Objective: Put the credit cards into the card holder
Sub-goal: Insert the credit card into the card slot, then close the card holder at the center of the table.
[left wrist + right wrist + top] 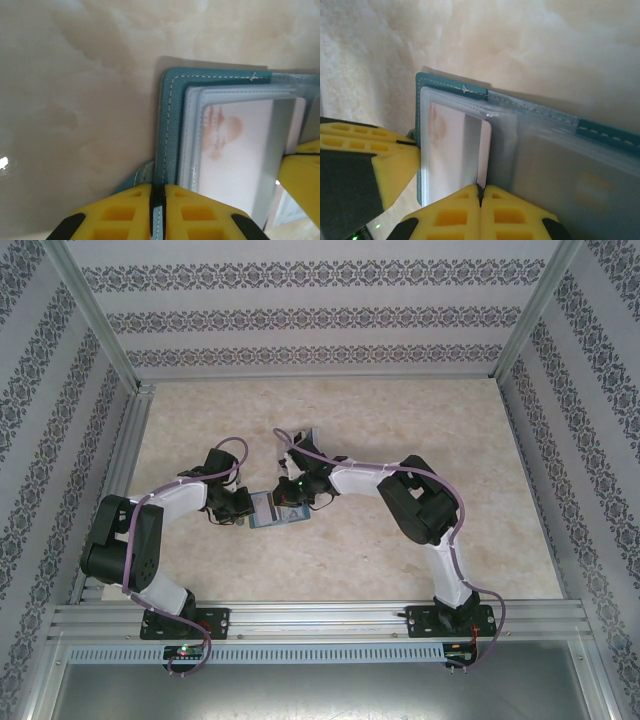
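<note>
The teal card holder (264,511) lies open on the table between both arms, its clear inner sleeves facing up. My left gripper (243,510) is closing on its stitched teal edge (170,115), the fingertips (135,200) around the cover. My right gripper (287,502) is shut on the near edge of a whitish credit card (485,150). That card stands partly inside a clear sleeve of the card holder (423,100). In the left wrist view the same credit card (240,150) shows a faint reddish print through the sleeve. More sleeves (570,180) fan out to the right.
The left gripper's yellow finger (365,165) sits close beside the holder's left edge, and a right finger (300,172) shows at the card's end. A small pale object (303,436) lies partly hidden behind the right arm. Patterned walls and aluminium rails (300,615) bound the marbled table.
</note>
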